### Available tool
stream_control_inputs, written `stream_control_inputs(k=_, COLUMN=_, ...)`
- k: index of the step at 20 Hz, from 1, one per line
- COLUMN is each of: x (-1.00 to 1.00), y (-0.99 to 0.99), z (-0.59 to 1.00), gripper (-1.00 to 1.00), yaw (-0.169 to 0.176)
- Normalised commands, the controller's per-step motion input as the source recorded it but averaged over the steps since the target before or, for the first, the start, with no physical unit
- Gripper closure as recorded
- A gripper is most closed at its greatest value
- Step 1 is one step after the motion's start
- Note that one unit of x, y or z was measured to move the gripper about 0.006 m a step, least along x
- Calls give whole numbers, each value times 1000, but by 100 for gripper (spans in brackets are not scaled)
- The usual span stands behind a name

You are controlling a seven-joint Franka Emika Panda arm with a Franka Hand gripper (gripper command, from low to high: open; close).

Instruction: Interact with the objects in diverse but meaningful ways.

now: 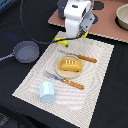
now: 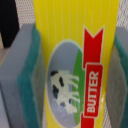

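The flat yellow butter packet with a red mark [image 2: 75,65] sits between the gripper's [image 2: 75,70] green-padded grey fingers [image 2: 27,80], which grasp its two edges.

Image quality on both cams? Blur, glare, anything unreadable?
Exterior view: low resolution and soft, even lighting, no hard glare; the gripper hides whatever it is over, the bread loaf and blue cup are clear enough. Wrist view: very close and slightly blurred, but BUTTER on the yellow packet is legible between the green-padded fingers.
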Motion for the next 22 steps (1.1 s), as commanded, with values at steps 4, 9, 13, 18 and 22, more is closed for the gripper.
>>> stream_control_inputs(k=4, x=748, y=453, z=-1, gripper=100, yaw=-27)
stream_control_inputs(k=9, x=718, y=418, z=-3, gripper=100, yaw=-84)
stream_control_inputs(k=13, x=468, y=160, z=-162, gripper=100, yaw=-78)
stream_control_inputs(k=18, x=109, y=-13, z=-39, gripper=100, yaw=-2)
stream_control_inputs(k=22, x=36, y=-2, z=8, gripper=-100, yaw=0)
